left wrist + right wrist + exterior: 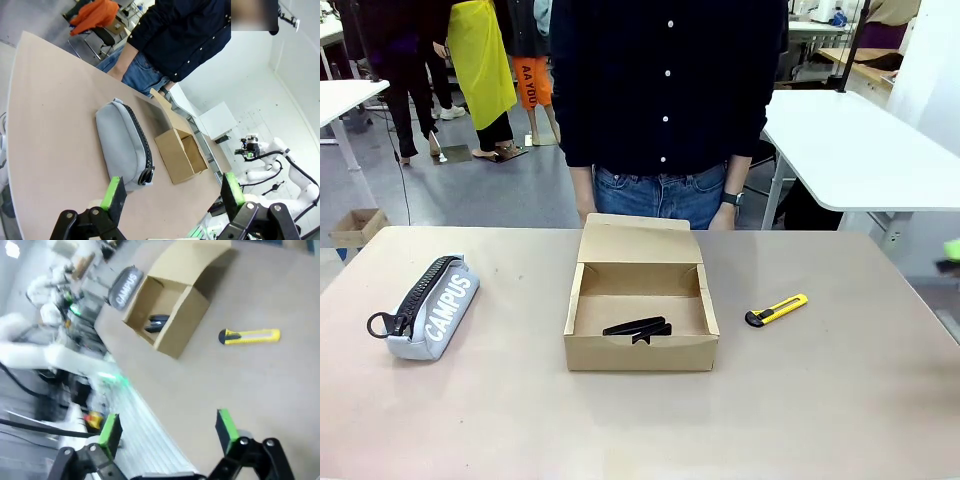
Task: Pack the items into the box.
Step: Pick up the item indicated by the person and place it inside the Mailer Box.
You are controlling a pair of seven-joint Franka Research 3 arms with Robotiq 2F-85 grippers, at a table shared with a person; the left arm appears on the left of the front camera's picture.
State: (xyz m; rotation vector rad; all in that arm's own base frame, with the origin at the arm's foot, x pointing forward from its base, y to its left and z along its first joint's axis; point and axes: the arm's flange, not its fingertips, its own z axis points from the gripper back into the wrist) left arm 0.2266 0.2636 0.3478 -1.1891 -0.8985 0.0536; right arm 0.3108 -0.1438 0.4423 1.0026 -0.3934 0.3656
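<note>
We see the small black object (638, 327) only in part: the front wall of the box (640, 355) hides its lower edge, and it is too small to identify. The right wrist view is somewhat blurred, mostly in the background at left — the pouch (125, 285) lettering is clearly legible, and the top edge cuts the flap lid (195, 255). In the front view the top edge cuts off the person (665, 90) above the chest.

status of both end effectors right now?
Left end effector: open, holding nothing.
Right end effector: open, holding nothing.
</note>
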